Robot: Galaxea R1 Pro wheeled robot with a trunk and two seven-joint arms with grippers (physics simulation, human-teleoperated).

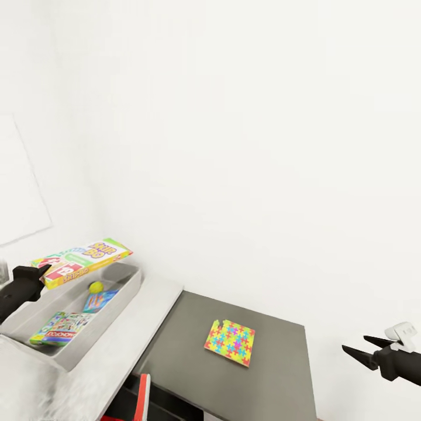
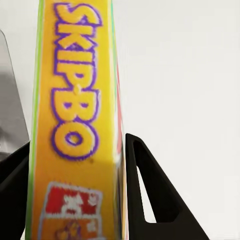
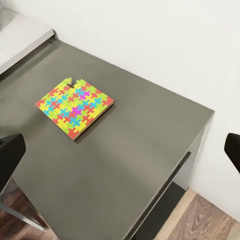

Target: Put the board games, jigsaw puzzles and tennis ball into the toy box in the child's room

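In the head view, at lower left, your left gripper (image 1: 42,275) clamps one end of the yellow Skip-Bo board game (image 1: 82,262), held roughly level over the toy box (image 1: 117,318). Lower it flat before letting go; the tennis ball (image 1: 96,286) and two smaller game boxes already lie inside. Your right gripper (image 1: 356,347), at lower right, is spread wide and empty. One jigsaw puzzle (image 1: 230,342) lies on the table (image 1: 275,374).

The left wrist view shows the box's edge pinched between both fingers (image 2: 155,200).

In the right wrist view, the puzzle lies flat at upper left on the dark matte section, with a white wall behind and wood floor at the bottom.
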